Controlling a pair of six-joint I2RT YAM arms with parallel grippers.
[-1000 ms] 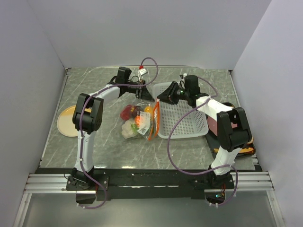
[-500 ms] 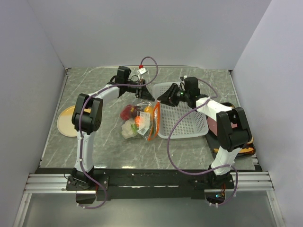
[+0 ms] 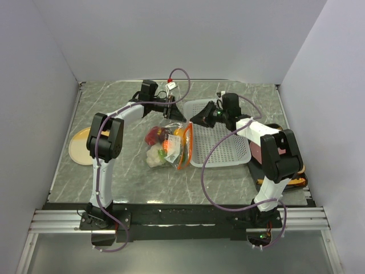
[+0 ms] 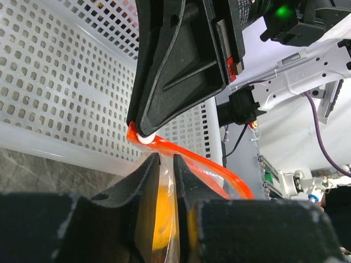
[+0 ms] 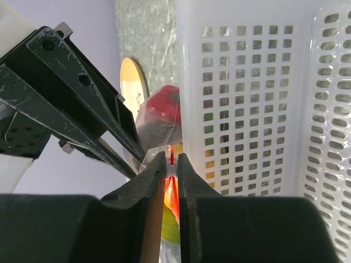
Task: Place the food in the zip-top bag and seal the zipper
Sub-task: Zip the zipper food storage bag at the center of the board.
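The zip-top bag [image 3: 169, 149] lies on the counter [image 3: 108, 94] near the middle of the overhead view. Its mouth is turned toward 3 o'clock, where the zipper [image 4: 159, 143] runs just beside the 9 o'clock wall of the white perforated basket [image 3: 221, 164]. The food [image 3: 158, 145] sits inside the bag and shows through the clear film: a red piece at 11 o'clock, a white one at 7 o'clock, something orange nearer the mouth (the rest is too crumpled together to sort out).

Both arms meet at the bag's 12 o'clock end. The left end effector [image 4: 163, 164] is narrow, its jaws pinching the clear film just below the zipper. The right end effector [image 5: 171, 161] is narrow too, closed on the orange-red strip at that same end. Seen from the left wrist, its black tips clamp the very end of the strip, just above the left fingers. From there the strip arcs away toward 4 o'clock in that view. Whether the strip is pressed shut along its length cannot be told.

A pale round plate [image 3: 77, 147] lies at 9 o'clock of the bag, well apart.
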